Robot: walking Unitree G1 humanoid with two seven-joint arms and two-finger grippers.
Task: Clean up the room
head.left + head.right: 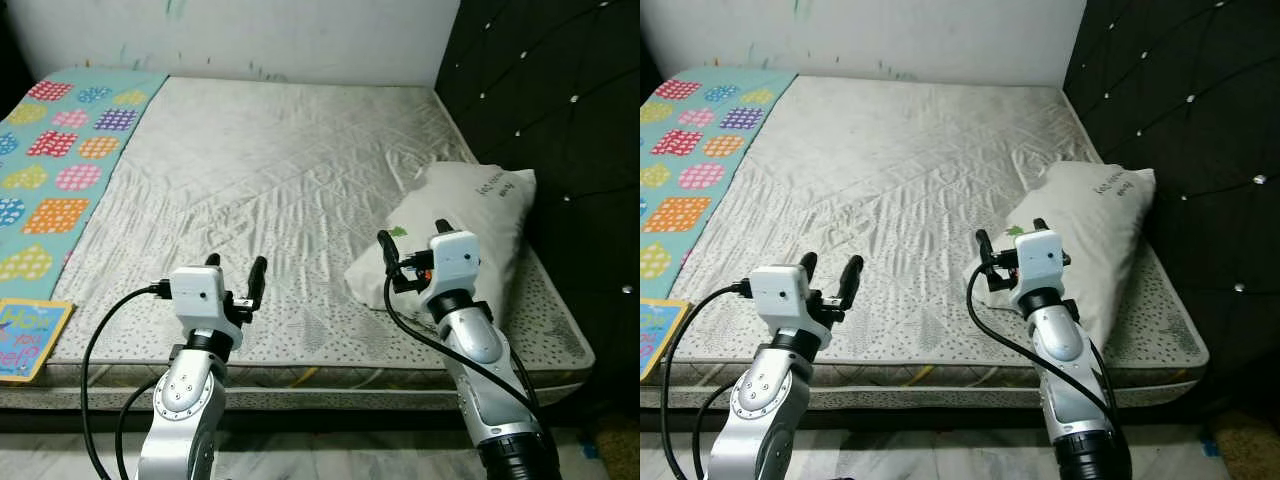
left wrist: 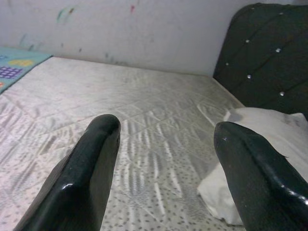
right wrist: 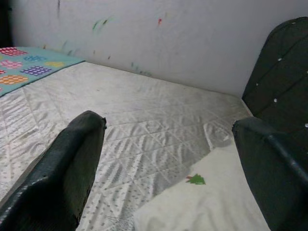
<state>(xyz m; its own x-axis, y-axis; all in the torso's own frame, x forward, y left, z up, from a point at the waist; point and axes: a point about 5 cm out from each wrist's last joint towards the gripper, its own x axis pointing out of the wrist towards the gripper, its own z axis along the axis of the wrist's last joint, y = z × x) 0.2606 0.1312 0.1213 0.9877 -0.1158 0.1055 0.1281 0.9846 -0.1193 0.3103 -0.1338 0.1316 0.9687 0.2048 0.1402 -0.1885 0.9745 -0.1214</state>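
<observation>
Looking down at a bare grey quilted mattress (image 1: 270, 190) from the side of the bed, with both silver arms raised over the near edge. The left gripper (image 1: 236, 272) hangs above the front edge of the mattress with its two black fingers spread wide — nothing between them, and in the left wrist view you can see wrinkled mattress fabric through the gap. The right gripper (image 1: 414, 241) is up in front of a white pillow (image 1: 480, 215), also spread wide and holding nothing; whether a fingertip actually touches the pillow I can't tell, though from the head camera it sits right at the pillow's near corner.

The pillow lies on the mattress's right side, up against the black tufted headboard (image 1: 560, 120), tilted a bit so its near end points toward the robot. There's a tiny green mark (image 3: 196, 180) printed on it, plus some small text on the far end that's too small to read.

Along the left side of the mattress there's a teal blanket (image 1: 60, 150) with colourful patches. At the near left corner a kids' book (image 1: 30, 338) rests on the edge, cover up. White wall (image 1: 250, 35) behind — a few coloured scribbles on it.
</observation>
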